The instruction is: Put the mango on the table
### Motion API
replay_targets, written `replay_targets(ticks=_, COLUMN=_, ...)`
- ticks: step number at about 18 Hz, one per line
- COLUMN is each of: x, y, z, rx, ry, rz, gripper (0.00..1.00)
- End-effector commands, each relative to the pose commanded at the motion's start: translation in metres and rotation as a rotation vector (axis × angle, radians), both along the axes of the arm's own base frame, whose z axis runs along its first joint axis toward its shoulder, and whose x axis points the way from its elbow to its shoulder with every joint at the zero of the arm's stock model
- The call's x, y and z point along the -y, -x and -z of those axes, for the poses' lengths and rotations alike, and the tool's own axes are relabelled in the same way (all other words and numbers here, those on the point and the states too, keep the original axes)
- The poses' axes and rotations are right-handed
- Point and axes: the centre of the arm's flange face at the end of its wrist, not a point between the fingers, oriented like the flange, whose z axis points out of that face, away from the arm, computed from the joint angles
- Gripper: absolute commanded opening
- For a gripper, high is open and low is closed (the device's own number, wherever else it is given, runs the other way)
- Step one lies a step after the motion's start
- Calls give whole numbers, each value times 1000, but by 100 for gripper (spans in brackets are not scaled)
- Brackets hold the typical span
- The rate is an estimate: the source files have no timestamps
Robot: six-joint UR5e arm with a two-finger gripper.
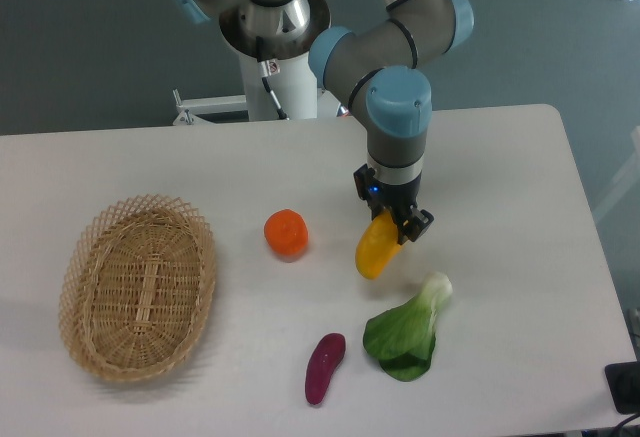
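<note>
Camera view, mango: it is hanging tilted from the tool, upper end pinched, lower yellow end pointing down toward the table; whether the tip is touching the surface, I cannot tell.
Camera view, where: it is sitting around the middle of the table, a little toward the right edge, between the round orange fruit and the leafy green vegetable.
Camera view, why held so: gripping one end is letting the long body dangle, which looks suited to lowering it onto bare tabletop apart from its neighbours.
Camera view, tool: it is pointing straight down, fingers narrowed and clenching the mango's upper end; nothing else is touching it.
Camera view, other things: a wicker basket is lying near the left edge; a purple vegetable is lying near the front edge.
Camera view, task stage: the mango is not yet released, by my judgement.
</note>
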Motion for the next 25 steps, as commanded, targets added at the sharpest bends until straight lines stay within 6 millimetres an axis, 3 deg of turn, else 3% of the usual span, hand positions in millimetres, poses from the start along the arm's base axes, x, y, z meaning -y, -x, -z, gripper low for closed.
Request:
replay_targets(ticks=13, x=0, y=1, z=6, rx=9, ry=6, rz=-5, gripper=51)
replay_targets(ticks=16, x=-2, y=4, z=4, rx=3, ry=1, rz=-5, gripper=76)
replay_targets(ticks=19, x=-4, y=4, z=1, rx=0, ry=-6, rz=-7, gripper=96)
replay_targets(ticks=25, x=-6, y=7, z=-9, rx=-21, ry=-27, rz=-10, gripper=100)
